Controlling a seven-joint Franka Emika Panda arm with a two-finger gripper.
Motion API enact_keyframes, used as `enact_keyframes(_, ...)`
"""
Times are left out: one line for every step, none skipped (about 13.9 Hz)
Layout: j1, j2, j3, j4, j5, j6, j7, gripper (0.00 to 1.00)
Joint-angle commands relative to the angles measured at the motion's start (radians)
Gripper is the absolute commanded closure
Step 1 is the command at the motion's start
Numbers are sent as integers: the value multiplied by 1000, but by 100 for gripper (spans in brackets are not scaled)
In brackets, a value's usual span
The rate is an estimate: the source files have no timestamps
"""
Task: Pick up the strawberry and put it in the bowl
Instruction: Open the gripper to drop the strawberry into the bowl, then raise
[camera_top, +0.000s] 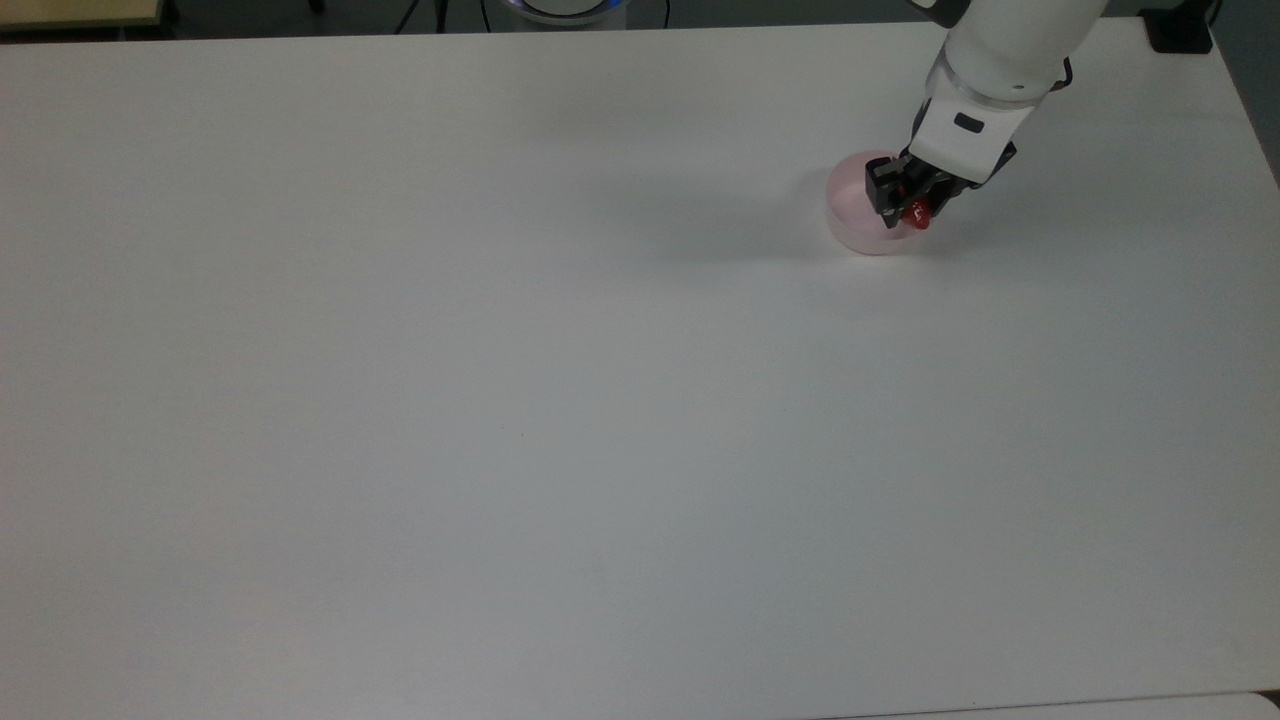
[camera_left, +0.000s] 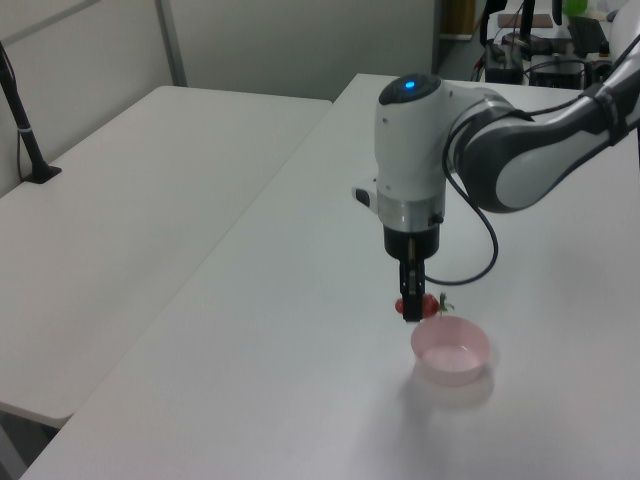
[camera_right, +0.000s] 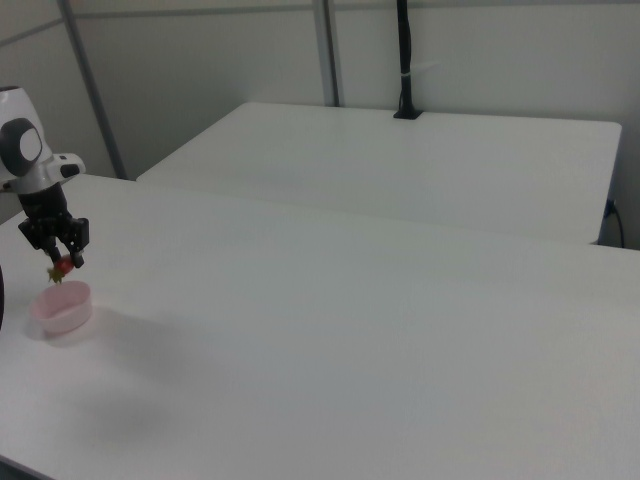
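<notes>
End effector (camera_top: 912, 207): fingers pinching the strawberry (camera_top: 919, 211), held in the air clear of the table (camera_top: 500, 400). Strawberry: red, green cap showing, suspended just above the rim of the bowl (camera_top: 858, 215) in the left view. Bowl: pale pink, upright on the table near the top view's upper right.

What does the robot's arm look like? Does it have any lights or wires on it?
The arm is chunky and rounded, with glossy white shells and dark grey bands at the joints. A round blue light glows on top of its last big joint. A thin black cable loops out beside the wrist. At the end sits a small black tool with two narrow fingers, under a white block with a dark mark.
</notes>
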Motion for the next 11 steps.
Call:
enact_keyframes(-4, 3, 10, -21, -20, -16, 52, 0)
enact_keyframes(-4, -9, 10, -24, -32, -28, 54, 0)
enact_keyframes(-5, -18, 10, -26, -40, -48, 54, 0)
enact_keyframes(-16, -37, 10, -27, -47, -68, 54, 0)
enact_keyframes(-47, -76, 10, -34, -61, -105, 54, 0)
enact_keyframes(-103, -130, 10, -43, -78, -145, 54, 0)
enact_keyframes(-167, -182, 12, -43, -93, -197, 45, 0)
enact_keyframes(-218, -215, 19, -41, -107, -232, 36, 0)
enact_keyframes(-273, -247, 38, -41, -118, -263, 13, 0)
enact_keyframes(-344, -277, 56, -41, -120, -289, -25, 0)
enact_keyframes(-405, -302, 70, -41, -120, -310, -87, 0)
